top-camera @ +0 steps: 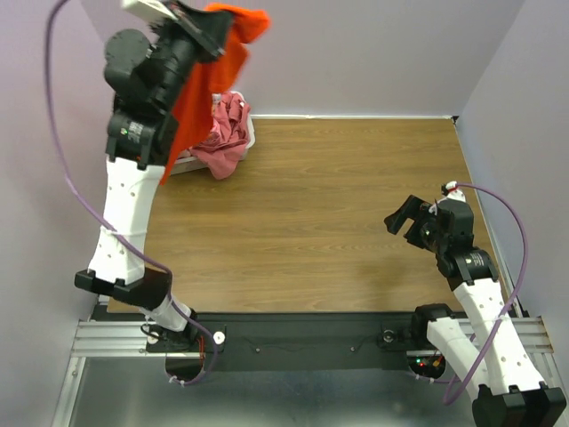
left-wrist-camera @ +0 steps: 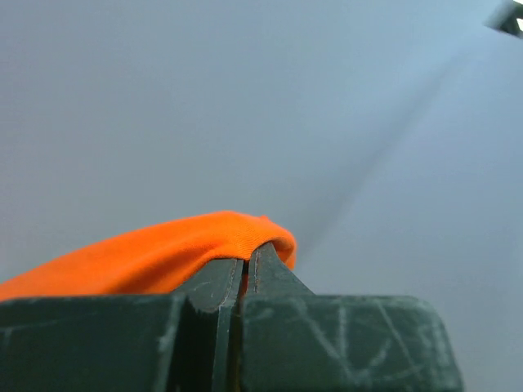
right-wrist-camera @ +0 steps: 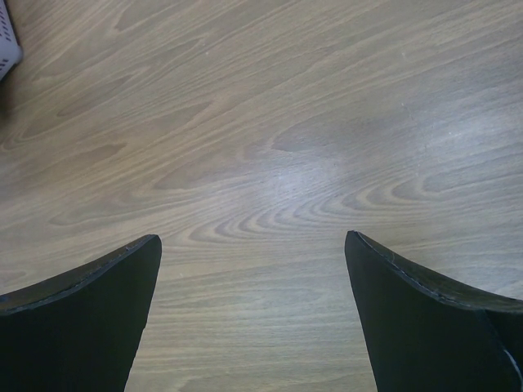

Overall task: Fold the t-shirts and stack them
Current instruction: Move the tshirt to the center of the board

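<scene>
My left gripper (top-camera: 233, 20) is raised high at the back left and is shut on the bright orange t-shirt (top-camera: 203, 84), which hangs down from it over the basket. In the left wrist view the orange cloth (left-wrist-camera: 163, 253) drapes over my closed fingertips (left-wrist-camera: 245, 265). A rose-maroon and pink heap of t-shirts (top-camera: 227, 133) sits in the basket below. My right gripper (top-camera: 402, 218) is open and empty, low over the bare table at the right; its wrist view shows both fingers (right-wrist-camera: 90, 310) wide apart over wood.
The white lattice basket (top-camera: 251, 133) stands at the back left corner; its edge shows in the right wrist view (right-wrist-camera: 6, 41). The wooden table (top-camera: 338, 213) is walled by purple panels at back and sides.
</scene>
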Motion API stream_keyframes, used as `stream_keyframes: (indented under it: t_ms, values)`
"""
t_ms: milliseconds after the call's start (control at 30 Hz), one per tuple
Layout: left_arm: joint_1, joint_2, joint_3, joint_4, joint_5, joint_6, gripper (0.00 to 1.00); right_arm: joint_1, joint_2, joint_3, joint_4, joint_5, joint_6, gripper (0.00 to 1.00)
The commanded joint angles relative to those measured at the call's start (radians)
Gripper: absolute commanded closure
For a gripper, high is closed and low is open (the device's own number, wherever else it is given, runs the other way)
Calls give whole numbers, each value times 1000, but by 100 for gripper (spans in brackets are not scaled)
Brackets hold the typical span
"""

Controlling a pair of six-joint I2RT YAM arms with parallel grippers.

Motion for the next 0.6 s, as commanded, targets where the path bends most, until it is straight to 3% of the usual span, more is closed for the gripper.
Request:
stream_keyframes:
  t_ms: [0,100,267,400,467,533,567]
  values:
    - [-204,-116,-49,202,107,22,100,-1,-19,-17,47,7,-6,0]
    - [-286,-84,-32,227,169,-21,100,-1,-30,-14,45,24,-3,0]
    - [-425,-15,14,268,150,-24,100,-1,-94,3,21,138,28,0]
    - [-436,-17,-39,254,106,-29,100,-1,-148,35,-39,233,55,0]
    - [-436,-65,-198,202,15,-4,100,-1,-171,66,-82,305,68,0]
    - [-433,-189,-399,214,-190,-24,100,-1,-186,89,-97,329,75,0]
    - [-433,-233,-637,265,-247,-71,100,-1,-196,94,-101,325,77,0]
